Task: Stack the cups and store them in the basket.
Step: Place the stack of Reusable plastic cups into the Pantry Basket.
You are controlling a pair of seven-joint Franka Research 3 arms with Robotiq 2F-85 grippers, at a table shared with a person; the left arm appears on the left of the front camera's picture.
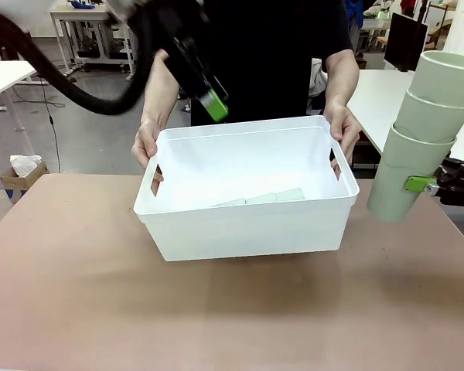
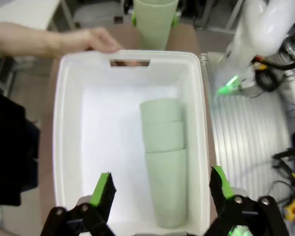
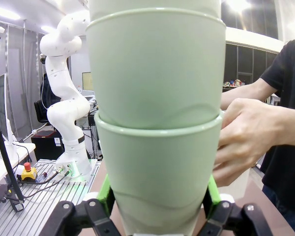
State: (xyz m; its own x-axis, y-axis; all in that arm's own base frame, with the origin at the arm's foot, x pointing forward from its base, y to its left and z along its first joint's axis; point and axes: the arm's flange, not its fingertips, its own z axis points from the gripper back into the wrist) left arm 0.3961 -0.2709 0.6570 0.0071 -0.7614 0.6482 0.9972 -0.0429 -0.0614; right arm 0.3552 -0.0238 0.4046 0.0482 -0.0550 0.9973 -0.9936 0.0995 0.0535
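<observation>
1. The basket [image 1: 240, 224] was in the air, tilted, over the middle of the table. The person held it up, one hand [image 1: 147, 144] on the picture-left short side and the other hand [image 1: 345, 127] on the picture-right one.
2. A lying stack [image 2: 164, 152] of three nested cups rested on its side on the basket floor, close along one long wall; from the front only a sliver of it [image 1: 263, 198] showed over the rim.
3. The left gripper [image 2: 161, 174] hung above the basket with its jaws spread wide and nothing between them, its green pads straddling that stack from above. In the front view it [image 1: 213, 100] sat high over the far rim.
4. The right gripper [image 1: 421, 184] was clamped on the lowest cup of a held stack [image 1: 421, 131] of three, carried tilted in the air just beyond the basket's picture-right side and clear of the table. The right wrist view showed the pads pressed against both flanks of that cup [image 3: 157, 182].
5. Judged from this, stacking looked done and half the storing too; the step in hand was bringing in the second stack.
6. The next move called for carrying the held stack over the rim, lowering it into the free floor beside the lying stack, and parting the fingers only once it was supported, while clearing the person's hand and the left arm overhead.
</observation>
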